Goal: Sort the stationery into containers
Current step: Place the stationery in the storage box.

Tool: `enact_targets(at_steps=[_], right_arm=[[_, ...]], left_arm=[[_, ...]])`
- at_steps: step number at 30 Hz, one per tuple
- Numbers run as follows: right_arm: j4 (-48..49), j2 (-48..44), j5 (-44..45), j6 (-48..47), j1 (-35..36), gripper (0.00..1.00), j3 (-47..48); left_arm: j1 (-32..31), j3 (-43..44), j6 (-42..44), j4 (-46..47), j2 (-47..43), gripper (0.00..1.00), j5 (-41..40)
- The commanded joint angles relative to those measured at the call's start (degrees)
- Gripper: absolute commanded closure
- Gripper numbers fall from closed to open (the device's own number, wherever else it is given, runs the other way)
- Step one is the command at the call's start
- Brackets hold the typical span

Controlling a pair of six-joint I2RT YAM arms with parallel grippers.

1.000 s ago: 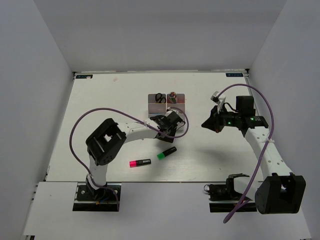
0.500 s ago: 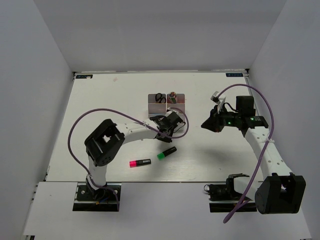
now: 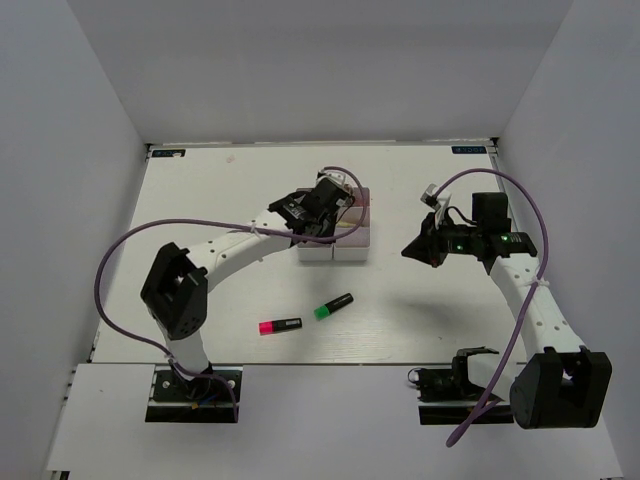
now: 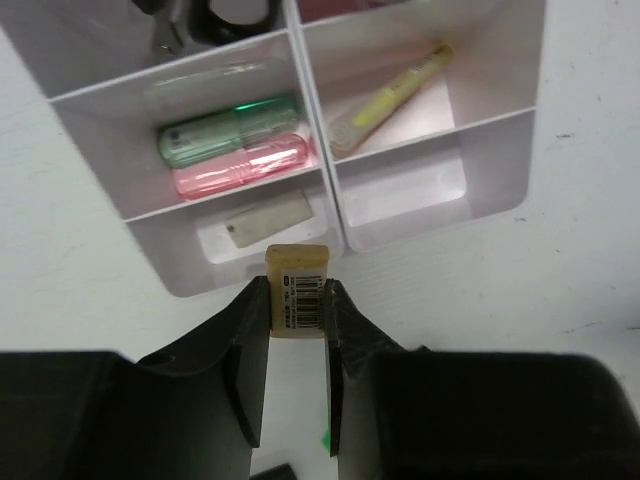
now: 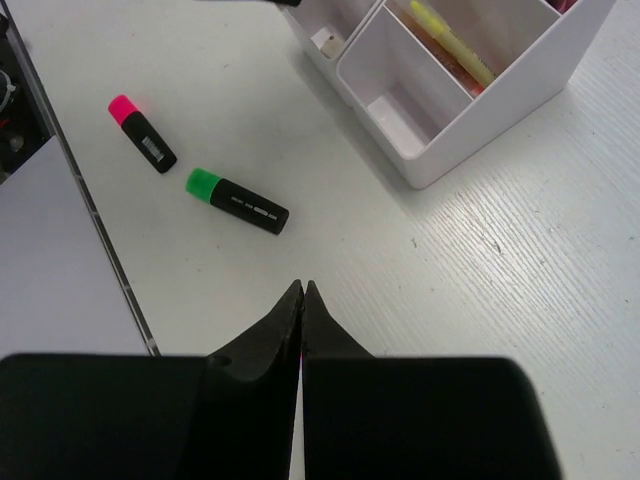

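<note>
My left gripper [image 4: 299, 300] is shut on a small cream eraser [image 4: 298, 290] with a barcode label, held above the near edge of the white bins [image 4: 500, 190]. In the top view the left gripper [image 3: 322, 200] hovers over the bins [image 3: 358, 240]. One bin holds a green marker [image 4: 228, 133] and a pink marker [image 4: 240, 168], another a yellow marker [image 4: 390, 95], the near-left one a flat eraser [image 4: 268, 222]. A pink highlighter [image 3: 280, 326] and a green highlighter [image 3: 334, 306] lie on the table. My right gripper [image 5: 302, 290] is shut and empty, above the table right of the bins.
White walls enclose the table on three sides. Purple cables loop from both arms. The right wrist view shows the table's front edge strip [image 5: 90, 210] near the pink highlighter [image 5: 141, 133] and the green one [image 5: 236, 201].
My left arm has lifted from the table in front of the bins and swung back over them, carrying the eraser. The right arm has not moved.
</note>
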Motion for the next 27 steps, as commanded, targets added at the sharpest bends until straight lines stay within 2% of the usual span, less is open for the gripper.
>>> enact_targets(at_steps=[1, 7, 13, 17, 27], right_arm=[[-0.5, 0.3, -1.4, 0.0, -0.1, 1.0, 1.2], [0.1, -0.1, -0.7, 0.5, -0.4, 1.0, 0.9], [0.0, 0.1, -0.7, 0.5, -0.4, 1.0, 0.9], [-0.1, 0.2, -0.8, 0.5, -0.2, 0.96, 0.9], [0.1, 0.1, -0.9, 0.6, -0.4, 0.91, 0.9]], left_arm=[[1.4, 3.7, 1.3, -3.0, 0.2, 0.82, -1.1], [3.0, 7.3, 1.2, -4.7, 3.2, 0.8, -1.0], [3.0, 6.1, -0.2, -5.2, 4.2, 0.79, -1.0], [3.2, 4.1, -0.6, -4.5, 4.0, 0.79, -1.0], [4.3, 4.3, -0.4, -3.7, 6.2, 0.67, -0.6]])
